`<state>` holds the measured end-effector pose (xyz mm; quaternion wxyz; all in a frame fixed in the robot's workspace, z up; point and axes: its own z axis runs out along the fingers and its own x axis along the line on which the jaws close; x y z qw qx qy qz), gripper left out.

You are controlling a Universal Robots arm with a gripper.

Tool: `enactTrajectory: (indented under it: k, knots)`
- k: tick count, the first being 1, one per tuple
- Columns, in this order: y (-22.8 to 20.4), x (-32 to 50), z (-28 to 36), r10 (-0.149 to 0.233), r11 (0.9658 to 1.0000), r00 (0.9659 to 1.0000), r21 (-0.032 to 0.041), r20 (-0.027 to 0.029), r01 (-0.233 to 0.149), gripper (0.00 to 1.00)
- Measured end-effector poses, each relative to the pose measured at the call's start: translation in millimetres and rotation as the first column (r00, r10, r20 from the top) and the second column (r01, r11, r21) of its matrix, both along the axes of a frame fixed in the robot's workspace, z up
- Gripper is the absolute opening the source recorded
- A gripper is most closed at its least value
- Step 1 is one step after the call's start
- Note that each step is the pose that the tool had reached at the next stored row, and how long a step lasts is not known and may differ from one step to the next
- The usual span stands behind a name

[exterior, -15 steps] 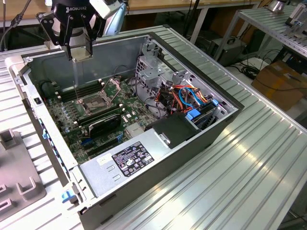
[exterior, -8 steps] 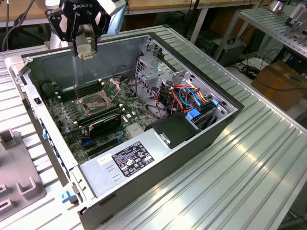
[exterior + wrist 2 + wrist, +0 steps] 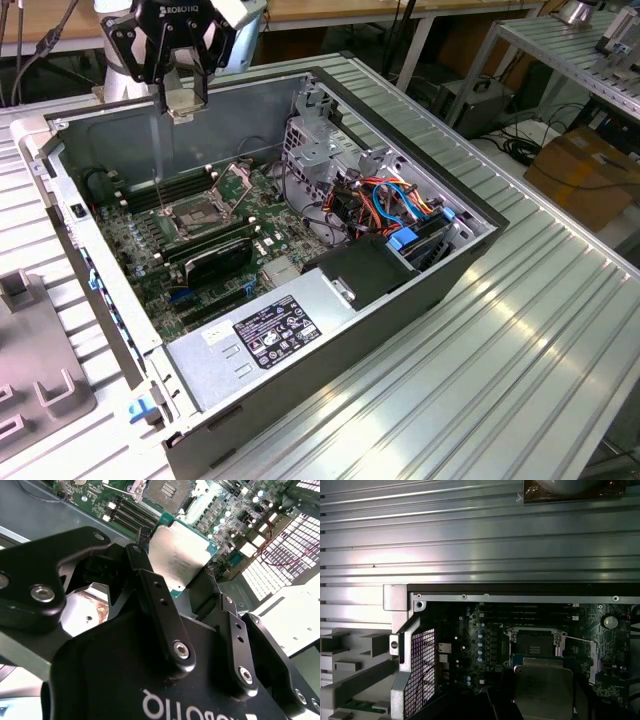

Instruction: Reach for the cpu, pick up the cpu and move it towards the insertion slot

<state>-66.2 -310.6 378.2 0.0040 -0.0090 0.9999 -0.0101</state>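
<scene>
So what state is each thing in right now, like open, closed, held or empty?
cpu: held between the gripper's fingers, lifted above the motherboard.
gripper: shut on the cpu, raised over the case.
insertion slot: empty, load plate hinged up.
computer case: side panel off, lying on its side.

Exterior view looking down on my open computer case [image 3: 300,290] from one corner, both wrist views near my gripper [image 3: 197,592], facing down, sharing the motherboard [image 3: 485,645] with socket.
</scene>
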Motion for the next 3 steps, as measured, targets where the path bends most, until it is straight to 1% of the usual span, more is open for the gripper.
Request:
enactTrajectory:
  k: [3]
  knots:
    - [0.0, 0.5, 0.0, 0.0, 1.0, 1.0, 0.0, 0.0, 0.0, 0.55]
